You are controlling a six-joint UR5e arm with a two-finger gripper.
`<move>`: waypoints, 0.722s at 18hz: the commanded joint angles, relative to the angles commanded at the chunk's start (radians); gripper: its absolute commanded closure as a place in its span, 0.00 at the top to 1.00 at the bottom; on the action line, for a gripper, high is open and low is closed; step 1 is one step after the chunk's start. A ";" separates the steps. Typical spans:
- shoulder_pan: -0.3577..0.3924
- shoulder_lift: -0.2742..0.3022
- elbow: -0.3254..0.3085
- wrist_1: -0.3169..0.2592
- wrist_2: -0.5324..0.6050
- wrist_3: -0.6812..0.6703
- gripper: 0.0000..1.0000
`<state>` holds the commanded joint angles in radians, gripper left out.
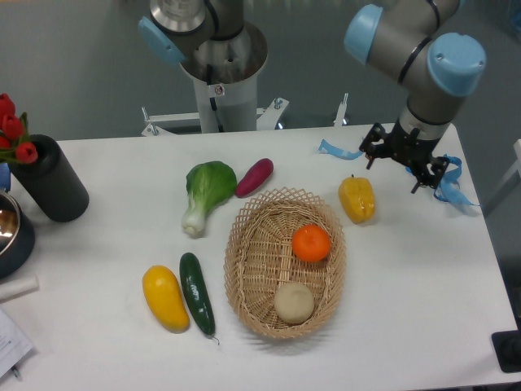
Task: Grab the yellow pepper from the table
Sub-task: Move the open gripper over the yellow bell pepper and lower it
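The yellow pepper [357, 199] lies on the white table [423, 277], just right of the wicker basket's far rim, small and lobed with a tiny dark stem pointing away. My gripper [403, 165] hangs above the table's back right, to the right of and behind the pepper and apart from it. Its black fingers [373, 152] are spread and hold nothing.
A wicker basket [254, 277] holds an orange [311, 243] and a beige round item [294, 302]. A yellow squash [165, 297], cucumber [196, 293], bok choy [207, 191] and purple vegetable [255, 177] lie to the left. A black vase [50, 181] stands far left. Blue ribbon [449, 186] trails under the gripper.
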<state>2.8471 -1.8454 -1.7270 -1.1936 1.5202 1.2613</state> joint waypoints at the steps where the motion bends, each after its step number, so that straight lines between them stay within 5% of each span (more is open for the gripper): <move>1: 0.000 -0.002 -0.020 0.032 0.000 -0.035 1.00; 5: -0.020 -0.031 -0.063 0.173 0.000 -0.181 1.00; 13: -0.041 -0.084 -0.081 0.238 0.002 -0.286 1.00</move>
<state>2.8057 -1.9297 -1.8085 -0.9557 1.5217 0.9757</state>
